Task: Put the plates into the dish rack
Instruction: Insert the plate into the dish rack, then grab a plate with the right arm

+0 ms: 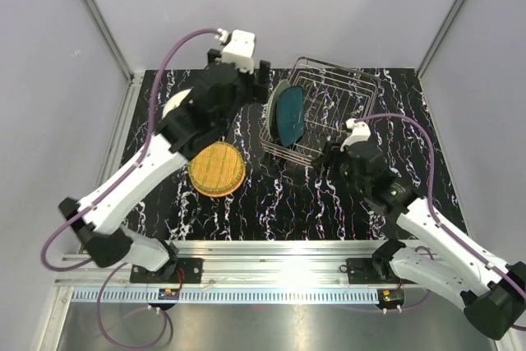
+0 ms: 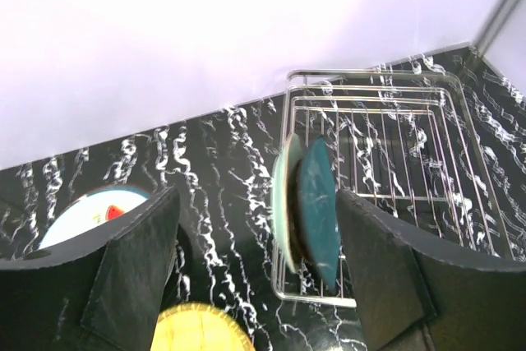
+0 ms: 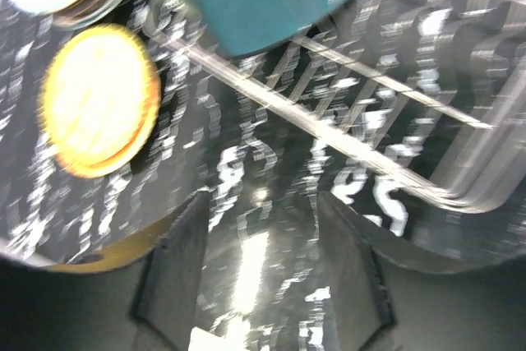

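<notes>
The wire dish rack (image 1: pixel 329 104) stands at the back of the table. A mint-green plate (image 1: pixel 276 104) and a dark teal plate (image 1: pixel 289 117) stand upright in its left end. An orange-tan plate (image 1: pixel 216 168) lies flat on the table. A white plate with red strawberries (image 1: pixel 175 104) lies partly hidden under my left arm. My left gripper (image 1: pixel 256 78) hovers open just left of the rack, apart from the teal plate (image 2: pixel 319 211) and the mint plate (image 2: pixel 283 195). My right gripper (image 1: pixel 333 154) hangs open and empty by the rack's front edge (image 3: pixel 329 71).
The black marbled table (image 1: pixel 271 203) is bounded by white walls behind and at both sides. In the left wrist view the white plate (image 2: pixel 86 213) and the orange-tan plate (image 2: pixel 201 330) lie below left. The right wrist view is blurred and shows the orange-tan plate (image 3: pixel 99 100).
</notes>
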`<state>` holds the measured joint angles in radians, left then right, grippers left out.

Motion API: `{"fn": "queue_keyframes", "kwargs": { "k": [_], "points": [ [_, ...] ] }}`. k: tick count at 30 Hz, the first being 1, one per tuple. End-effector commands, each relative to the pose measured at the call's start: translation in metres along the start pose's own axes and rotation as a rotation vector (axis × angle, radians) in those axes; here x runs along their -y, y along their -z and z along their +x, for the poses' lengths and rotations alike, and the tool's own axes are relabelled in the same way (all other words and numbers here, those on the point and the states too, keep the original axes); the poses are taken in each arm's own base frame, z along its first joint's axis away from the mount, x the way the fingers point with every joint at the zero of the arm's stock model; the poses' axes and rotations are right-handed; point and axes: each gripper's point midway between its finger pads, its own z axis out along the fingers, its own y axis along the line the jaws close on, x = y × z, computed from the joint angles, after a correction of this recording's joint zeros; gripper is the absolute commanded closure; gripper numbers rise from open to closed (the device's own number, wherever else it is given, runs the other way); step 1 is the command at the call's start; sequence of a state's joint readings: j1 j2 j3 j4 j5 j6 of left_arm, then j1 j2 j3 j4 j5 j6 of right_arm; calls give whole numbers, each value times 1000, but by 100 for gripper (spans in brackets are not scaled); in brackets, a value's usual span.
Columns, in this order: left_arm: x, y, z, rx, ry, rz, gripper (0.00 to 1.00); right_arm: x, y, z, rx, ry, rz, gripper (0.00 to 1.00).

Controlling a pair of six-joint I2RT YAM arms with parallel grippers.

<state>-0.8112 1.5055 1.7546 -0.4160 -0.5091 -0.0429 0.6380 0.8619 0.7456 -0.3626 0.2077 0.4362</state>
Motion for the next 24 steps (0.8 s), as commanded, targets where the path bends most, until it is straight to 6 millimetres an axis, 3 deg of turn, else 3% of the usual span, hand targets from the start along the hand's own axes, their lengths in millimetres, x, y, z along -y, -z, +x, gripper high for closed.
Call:
{"fn": "queue_keyframes", "kwargs": {
  "k": [1, 2, 3, 5, 6, 7, 8, 9, 11, 12, 13, 14, 15, 16, 17, 18, 20, 24],
  "points": [
    [-28, 18, 30, -28, 26, -80, 19, -47, -3, -15, 9, -54, -214, 41],
    [-38, 24, 38, -40, 37, -111, 17, -56, -3, -11, -18, -61, -260, 42],
    [-50, 26, 61, -82, 25, -144, 12, -61, -10, -9, -27, -62, -279, 44],
    [-75, 48, 63, -67, 88, -195, 7, -68, -17, -5, -47, -77, -296, 48],
    [-91, 53, 84, -106, 89, -234, 4, -72, -20, -7, -47, -78, -307, 48],
    [-104, 70, 77, -67, 138, -244, 1, -76, -28, -4, -56, -74, -308, 48],
    [-112, 77, 81, -60, 155, -257, 1, -84, -30, -8, -55, -69, -321, 48],
    [-125, 82, 97, -80, 156, -289, 1, -87, -39, -2, -78, -61, -315, 47],
    [-142, 104, 96, -48, 183, -321, 1, -97, -47, -6, -76, -49, -310, 45],
    [-151, 109, 107, -62, 179, -353, 1, -104, -55, 6, -112, -33, -306, 44],
    [-159, 122, 106, -41, 191, -376, 1, -110, -59, 9, -121, -22, -308, 45],
    [-171, 129, 108, -29, 189, -431, 11, -119, -62, 4, -115, -11, -313, 45],
    [-178, 133, 121, -37, 178, -466, 19, -124, -73, 19, -147, 9, -289, 46],
    [-187, 145, 120, -1, 181, -498, 22, -126, -78, 21, -150, 10, -273, 47],
    [-190, 146, 132, -3, 175, -516, 20, -132, -82, 18, -145, -10, -272, 47],
    [-192, 149, 135, 3, 178, -524, 17, -134, -93, 29, -168, -12, -259, 51],
    [-199, 156, 137, 19, 187, -554, 8, -138, -105, 29, -167, -44, -235, 54],
    [-201, 157, 140, 23, 194, -571, 4, -148, -138, 53, -227, -56, -218, 57]
  ]
}}
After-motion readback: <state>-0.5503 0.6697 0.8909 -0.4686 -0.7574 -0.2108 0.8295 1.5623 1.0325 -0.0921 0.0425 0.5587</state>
